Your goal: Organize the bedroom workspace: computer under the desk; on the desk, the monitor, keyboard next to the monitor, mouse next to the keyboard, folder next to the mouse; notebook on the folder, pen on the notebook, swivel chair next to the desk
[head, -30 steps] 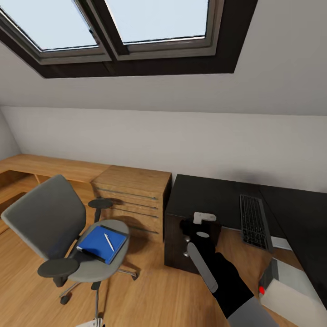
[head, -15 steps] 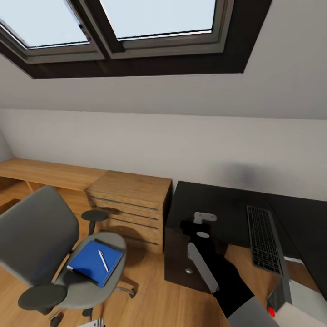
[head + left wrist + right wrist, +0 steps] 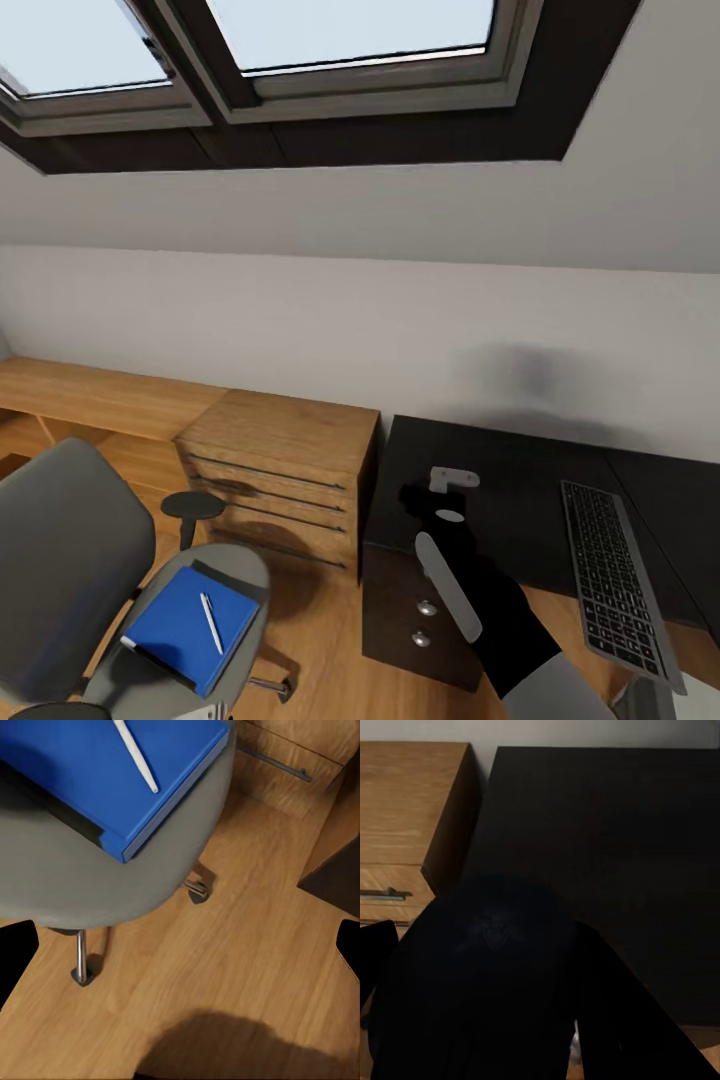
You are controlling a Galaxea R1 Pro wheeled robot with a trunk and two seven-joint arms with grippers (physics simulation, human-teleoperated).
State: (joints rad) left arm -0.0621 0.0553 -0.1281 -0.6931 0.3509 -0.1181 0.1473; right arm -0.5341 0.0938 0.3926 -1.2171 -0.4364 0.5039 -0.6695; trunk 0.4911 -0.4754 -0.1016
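The grey swivel chair (image 3: 60, 560) stands at the lower left. On its seat lies a blue notebook (image 3: 185, 625) (image 3: 97, 772) over a dark folder (image 3: 56, 814), and a white pen (image 3: 211, 622) (image 3: 136, 754) rests on the notebook. The black desk (image 3: 500, 470) (image 3: 607, 832) carries the keyboard (image 3: 612, 582) at the right. My right gripper (image 3: 440, 497) hangs over the desk's left end, shut on a black rounded thing (image 3: 495, 967) that looks like the mouse. Above the floor beside the chair, my left gripper (image 3: 180, 945) is open. The monitor is out of view.
A wooden drawer unit (image 3: 280, 465) sits between the chair and the desk, with a low wooden bench (image 3: 90, 395) running along the wall to its left. The ceiling slopes low, with skylights (image 3: 330, 40) overhead. Wooden floor (image 3: 247, 967) lies by the chair's base.
The camera has moved forward: chair and notebook slid to the lower left, desk and keyboard look closer. The right arm keeps its pose and its hold.
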